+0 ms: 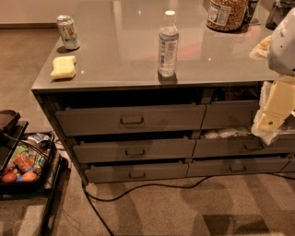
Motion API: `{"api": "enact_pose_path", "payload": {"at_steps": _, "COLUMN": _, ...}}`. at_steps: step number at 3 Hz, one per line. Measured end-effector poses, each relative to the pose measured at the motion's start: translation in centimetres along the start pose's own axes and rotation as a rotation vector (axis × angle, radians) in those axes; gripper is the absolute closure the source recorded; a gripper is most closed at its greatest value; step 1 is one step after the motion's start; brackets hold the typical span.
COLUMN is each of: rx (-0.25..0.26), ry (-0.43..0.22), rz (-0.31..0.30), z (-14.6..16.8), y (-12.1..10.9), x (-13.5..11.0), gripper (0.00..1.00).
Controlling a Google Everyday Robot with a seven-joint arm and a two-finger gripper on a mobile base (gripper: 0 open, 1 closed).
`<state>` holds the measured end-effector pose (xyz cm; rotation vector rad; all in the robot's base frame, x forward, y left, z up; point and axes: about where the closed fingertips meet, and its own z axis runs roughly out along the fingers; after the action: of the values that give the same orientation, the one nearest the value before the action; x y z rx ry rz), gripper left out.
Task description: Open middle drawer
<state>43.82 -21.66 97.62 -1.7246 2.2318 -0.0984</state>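
Note:
The middle drawer (133, 150) is the dark grey front in the left column of the counter, with a small metal loop handle (135, 151) at its centre. A dark gap shows above it and its inside is hidden. The taller-fronted drawer (131, 120) is above it and the shortest-fronted drawer (136, 172) is below it. My gripper (269, 120), a cream-coloured part at the end of the white arm (283, 44), hangs at the right edge in front of the right-hand drawers, far right of the middle drawer's handle.
On the counter top (124, 69) stand a water bottle (168, 46), a soda can (67, 32), a yellow sponge (63, 67) and a jar (226, 14). A cart with snacks (23, 166) stands at the left. A black cable (138, 188) runs across the carpet.

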Motion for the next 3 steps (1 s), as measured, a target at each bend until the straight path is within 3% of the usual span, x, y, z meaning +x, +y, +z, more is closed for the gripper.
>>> {"api": "enact_pose_path", "payload": {"at_steps": 1, "rx": 0.000, "ry": 0.000, "rz": 0.000, "z": 0.0, "y": 0.0, "x": 0.0, "gripper": 0.00}}
{"api": "enact_pose_path", "payload": {"at_steps": 2, "rx": 0.013, "ry": -0.059, "rz": -0.017, "z": 0.1, "y": -0.7, "x": -0.7, "gripper": 0.00}}
{"api": "enact_pose_path", "payload": {"at_steps": 3, "rx": 0.016, "ry": -0.210, "rz": -0.051, "z": 2.7, "y": -1.7, "x": -1.3, "gripper": 0.00}}
